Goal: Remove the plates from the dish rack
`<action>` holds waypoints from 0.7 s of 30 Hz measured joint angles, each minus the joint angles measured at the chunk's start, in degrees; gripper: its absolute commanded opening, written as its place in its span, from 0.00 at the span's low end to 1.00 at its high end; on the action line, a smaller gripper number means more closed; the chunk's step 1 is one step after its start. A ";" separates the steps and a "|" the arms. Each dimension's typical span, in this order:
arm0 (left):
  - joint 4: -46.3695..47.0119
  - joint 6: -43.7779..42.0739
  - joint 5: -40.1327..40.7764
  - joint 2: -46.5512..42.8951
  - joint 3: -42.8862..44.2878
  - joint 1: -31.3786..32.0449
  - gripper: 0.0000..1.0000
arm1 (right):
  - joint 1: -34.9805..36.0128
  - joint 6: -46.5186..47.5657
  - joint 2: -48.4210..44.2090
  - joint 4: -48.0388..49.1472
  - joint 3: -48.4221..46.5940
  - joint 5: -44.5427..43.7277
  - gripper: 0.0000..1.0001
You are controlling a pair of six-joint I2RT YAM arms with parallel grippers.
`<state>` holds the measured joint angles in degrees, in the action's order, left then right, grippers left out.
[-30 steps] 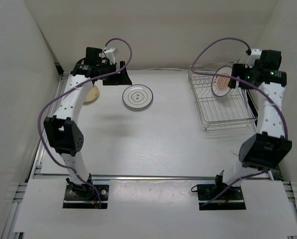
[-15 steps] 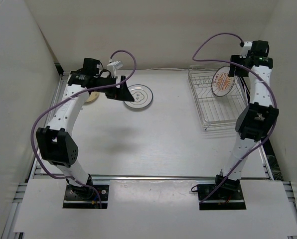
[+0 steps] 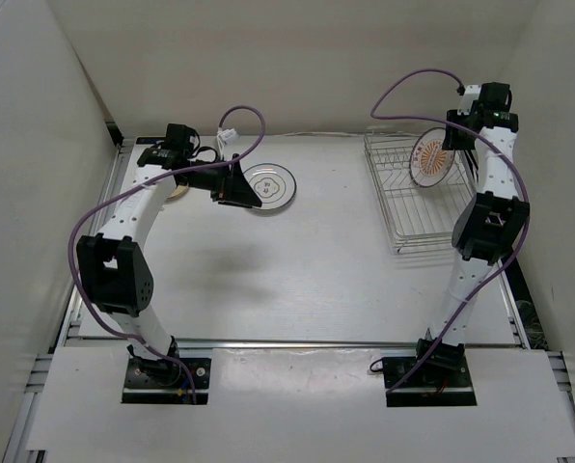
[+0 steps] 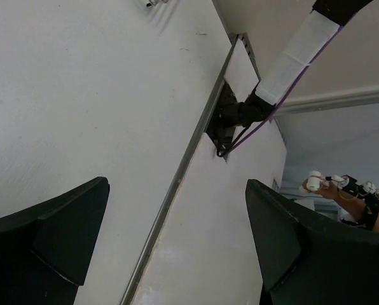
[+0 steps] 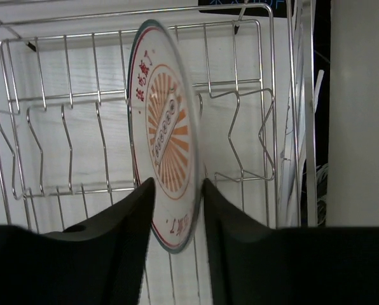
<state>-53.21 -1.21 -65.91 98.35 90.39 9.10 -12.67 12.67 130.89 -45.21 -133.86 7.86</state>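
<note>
Starting far left with the tan plate [image 3: 178,191]: flat on the table [image 3: 297,280], half tucked under the left arm [image 3: 138,207], well apart from the rack. Sliding right to the left gripper [image 3: 237,185], up near the back of the table and overlapping the left edge of the lettered-rim plate [image 3: 273,185] in the overhead view. Not touching that plate but hanging well above it. Spread wide, though, no question: dark fingers [image 4: 49,244] far apart in the wrist view, with only bare table and the near-edge rail between them. Holding nothing. Flat on the table too for the lettered-rim plate, near the tan one and out of the rack.

Now across to the right side and the dish rack [image 3: 432,220], sitting toward the far right corner of the table. Just one plate in it: the orange-patterned plate [image 3: 429,159], standing on edge among the prongs in the back half, leaning a little. And right there, the right gripper [image 5: 177,190], poised at the plate's right in the overhead view. Narrowed to a slim gap, one finger on each face of the plate near its rim, not yet both in contact. Closing on the orange-patterned plate, by the look of the wrist view, with the plate inside the rack among the wires.
</note>
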 measured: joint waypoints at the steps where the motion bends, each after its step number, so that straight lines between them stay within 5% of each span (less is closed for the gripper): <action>1: -0.09 -0.02 -0.61 0.63 -0.02 0.00 1.00 | 0.00 0.04 0.39 0.00 -0.31 0.07 0.23; 5: -0.37 0.17 -1.01 1.86 -0.04 0.00 1.00 | -0.02 -0.35 1.09 0.04 -0.94 -0.02 0.00; 21: -0.07 0.17 0.76 1.55 -0.22 0.00 1.00 | 0.50 -4.85 -4.24 0.00 -0.94 -6.43 0.00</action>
<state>-53.28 -1.04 -65.14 99.90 90.17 9.10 -12.16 7.81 126.65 -45.21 -134.80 1.43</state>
